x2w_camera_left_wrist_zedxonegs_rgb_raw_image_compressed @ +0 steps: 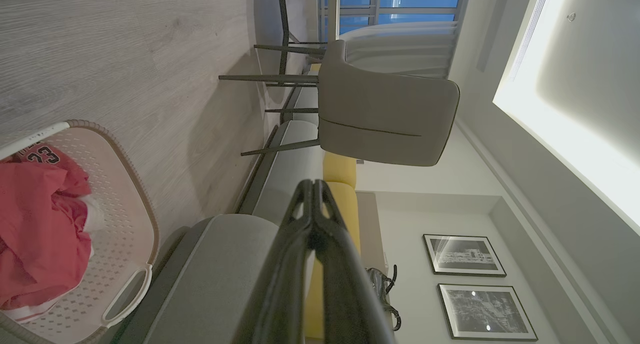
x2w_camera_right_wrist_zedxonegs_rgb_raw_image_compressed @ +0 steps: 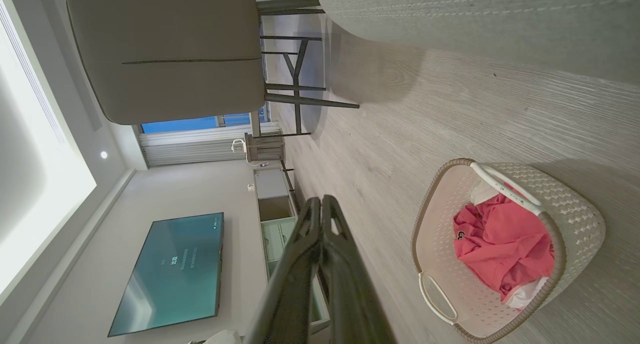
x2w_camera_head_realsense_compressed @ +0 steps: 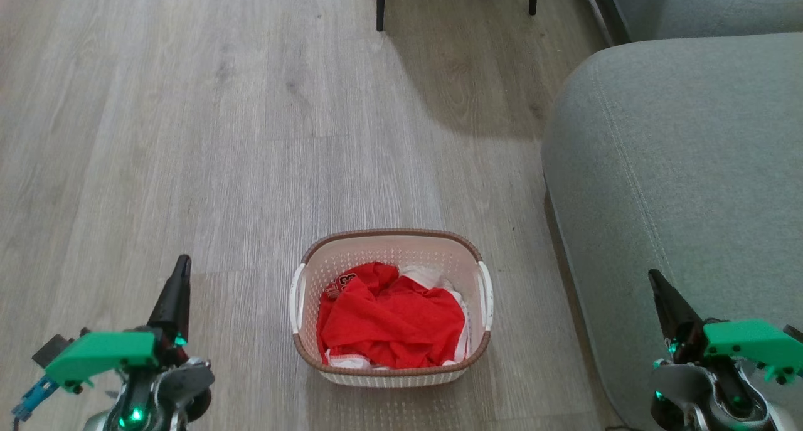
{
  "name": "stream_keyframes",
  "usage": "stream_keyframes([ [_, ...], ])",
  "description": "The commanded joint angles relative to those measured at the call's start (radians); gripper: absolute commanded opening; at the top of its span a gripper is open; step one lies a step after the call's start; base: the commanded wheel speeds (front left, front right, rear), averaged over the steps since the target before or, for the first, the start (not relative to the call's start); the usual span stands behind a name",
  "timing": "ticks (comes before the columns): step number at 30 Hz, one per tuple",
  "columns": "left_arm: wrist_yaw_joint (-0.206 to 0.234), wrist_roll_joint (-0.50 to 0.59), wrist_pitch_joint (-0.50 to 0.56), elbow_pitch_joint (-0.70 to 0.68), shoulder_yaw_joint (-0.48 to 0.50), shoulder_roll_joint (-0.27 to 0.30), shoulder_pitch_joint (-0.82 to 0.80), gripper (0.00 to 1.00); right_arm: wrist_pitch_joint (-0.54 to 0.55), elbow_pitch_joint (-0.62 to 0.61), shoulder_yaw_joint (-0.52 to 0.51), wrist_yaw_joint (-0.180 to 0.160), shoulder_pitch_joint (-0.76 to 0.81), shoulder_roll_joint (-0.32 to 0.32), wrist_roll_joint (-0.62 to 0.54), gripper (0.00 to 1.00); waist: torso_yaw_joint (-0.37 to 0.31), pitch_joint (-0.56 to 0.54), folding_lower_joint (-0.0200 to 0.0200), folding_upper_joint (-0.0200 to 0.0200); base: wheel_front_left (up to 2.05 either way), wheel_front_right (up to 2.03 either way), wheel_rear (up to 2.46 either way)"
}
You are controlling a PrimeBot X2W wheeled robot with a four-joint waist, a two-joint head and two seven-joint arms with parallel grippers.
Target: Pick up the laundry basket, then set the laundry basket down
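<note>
Both clenched on nothing, my left hand (x2w_camera_head_realsense_compressed: 182,263) and right hand (x2w_camera_head_realsense_compressed: 654,276) flank the laundry basket (x2w_camera_head_realsense_compressed: 390,234), upright on the floor (x2w_camera_head_realsense_compressed: 219,136) between them, near the grey sofa (x2w_camera_head_realsense_compressed: 677,167).

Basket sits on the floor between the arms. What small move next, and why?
Probably open both tools and lower them toward the side handles: the left tool and right tool are shut, flanking the laundry basket, touching nothing.

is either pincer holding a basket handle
No, the left pincer and the right pincer are both shut on nothing, each off to its own side of the basket.
</note>
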Motion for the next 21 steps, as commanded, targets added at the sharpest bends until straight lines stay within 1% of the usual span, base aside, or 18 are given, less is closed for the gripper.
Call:
stream_keyframes([
  [1,-0.007,0.000,0.007,-0.032,0.034,0.012,-0.047,0.00,0.005,-0.036,0.015,0.003,-0.047,-0.014,0.001,0.00,0.000,0.000,0.0000,0.0000,0.00,0.00,0.00],
  [21,-0.007,0.003,0.010,-0.031,0.039,0.009,-0.047,0.00,0.009,-0.036,0.009,0.003,-0.048,-0.011,-0.003,0.00,0.000,0.000,0.0000,0.0000,0.00,0.00,0.00],
])
